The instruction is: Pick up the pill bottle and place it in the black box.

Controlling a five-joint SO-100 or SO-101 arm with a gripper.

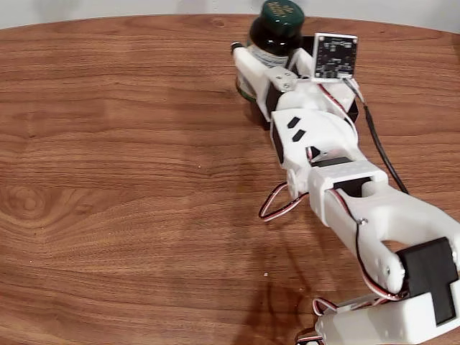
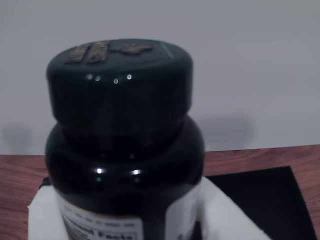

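My pincer [image 1: 260, 80] is clamped on the pill bottle [image 1: 273, 37], white fingers [image 2: 45, 212] pressing both sides of the labelled body. The bottle is held upright in the air near the far edge of the desk [image 1: 129, 158]. In the wrist view the black box [image 2: 260, 200] lies just behind it, right of the bottle.

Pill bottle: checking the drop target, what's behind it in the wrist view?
Behind the pill bottle, low right, lies part of the black box on the wooden table, a pale wall beyond. The bottle covers the box's left side.
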